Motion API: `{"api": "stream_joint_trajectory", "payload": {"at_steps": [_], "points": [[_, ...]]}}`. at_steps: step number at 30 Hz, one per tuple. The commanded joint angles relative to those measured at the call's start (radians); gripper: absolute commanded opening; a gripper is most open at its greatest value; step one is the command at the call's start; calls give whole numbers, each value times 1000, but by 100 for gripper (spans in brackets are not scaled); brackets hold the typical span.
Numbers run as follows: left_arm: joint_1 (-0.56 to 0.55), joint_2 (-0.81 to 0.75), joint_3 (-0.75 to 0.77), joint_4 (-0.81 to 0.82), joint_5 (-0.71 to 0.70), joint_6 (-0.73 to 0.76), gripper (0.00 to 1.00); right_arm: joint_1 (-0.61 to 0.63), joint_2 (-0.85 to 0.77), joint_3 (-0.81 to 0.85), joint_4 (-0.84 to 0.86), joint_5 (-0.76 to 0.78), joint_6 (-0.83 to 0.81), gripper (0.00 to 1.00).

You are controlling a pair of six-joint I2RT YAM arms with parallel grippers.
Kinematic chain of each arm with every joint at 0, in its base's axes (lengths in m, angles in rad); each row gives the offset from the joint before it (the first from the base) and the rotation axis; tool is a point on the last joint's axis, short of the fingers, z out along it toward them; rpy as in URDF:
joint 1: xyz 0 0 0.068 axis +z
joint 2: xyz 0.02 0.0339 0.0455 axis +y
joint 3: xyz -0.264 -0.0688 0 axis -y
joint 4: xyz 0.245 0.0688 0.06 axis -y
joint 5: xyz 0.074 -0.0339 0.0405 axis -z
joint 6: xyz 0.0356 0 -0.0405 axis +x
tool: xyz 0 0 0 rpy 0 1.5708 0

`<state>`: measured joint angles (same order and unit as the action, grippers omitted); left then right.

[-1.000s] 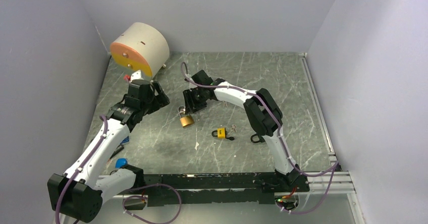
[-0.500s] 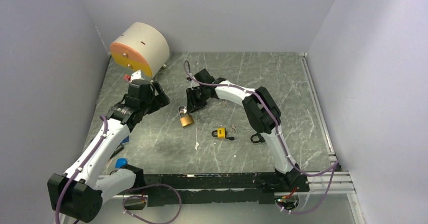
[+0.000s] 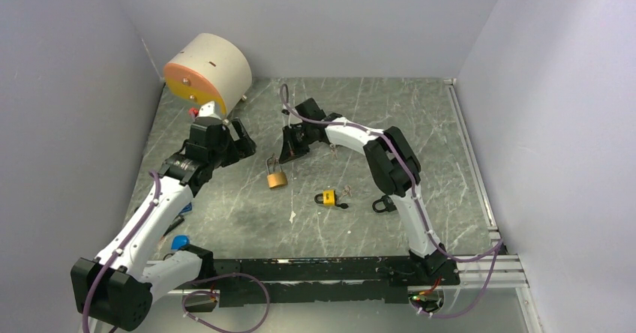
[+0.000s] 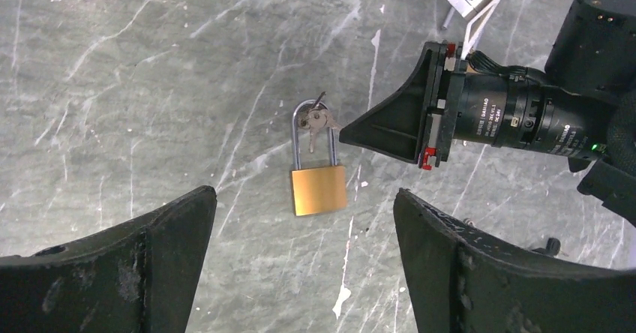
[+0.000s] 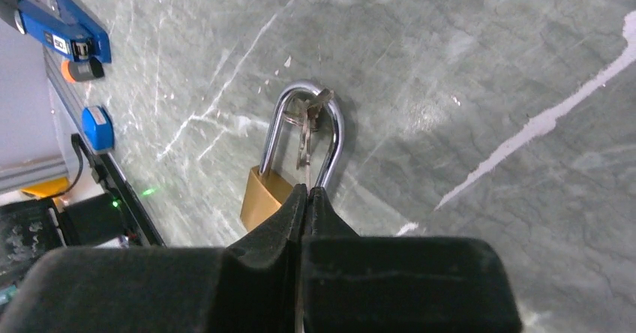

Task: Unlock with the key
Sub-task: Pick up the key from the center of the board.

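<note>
– How much room do you have?
– Three pale walls box me in. The marbled table [image 3: 420, 123] lies open from my right gripper [image 3: 286, 157] to the back wall and across to the metal rail [image 3: 471, 160] along the right edge. The left side is tighter: a cream drum [image 3: 214, 67] with an orange face fills the back left corner, just behind my left gripper [image 3: 241, 139]. Nearer my bases sit a small yellow padlock [image 3: 327, 197] and a small black object [image 3: 382, 205].

– And the lock?
– The brass padlock [image 4: 319, 189] lies flat between my two grippers, with bare stone all round it. Its shackle [image 4: 296, 134] points toward the back wall with both legs seated in the body. The keys [image 4: 316, 117] bunch inside the shackle's bend.

– Your grippers?
– My left fingers [image 4: 172, 228] stand wide apart above the padlock, touching nothing. My right fingers are pressed together into a wedge, with the tip right at the keys. One blade reaches their seam, but I cannot tell whether it is pinched.
</note>
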<state>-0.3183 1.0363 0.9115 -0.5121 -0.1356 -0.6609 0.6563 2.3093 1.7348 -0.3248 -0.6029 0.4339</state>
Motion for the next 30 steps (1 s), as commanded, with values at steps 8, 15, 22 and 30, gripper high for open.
{"api": "stream_joint_trajectory", "payload": {"at_steps": [8,15,22,30], "points": [[1,-117,-78,219,83,130,94,-3,-217,96,-449,-86,-397,0],[1,-186,-224,445,232,142,89,8,-265,138,-695,458,-326,0],[1,-116,-313,717,595,176,90,23,-436,30,-686,243,-477,0],[1,75,-269,852,956,204,78,26,-583,-46,-667,-15,-606,0]]}}
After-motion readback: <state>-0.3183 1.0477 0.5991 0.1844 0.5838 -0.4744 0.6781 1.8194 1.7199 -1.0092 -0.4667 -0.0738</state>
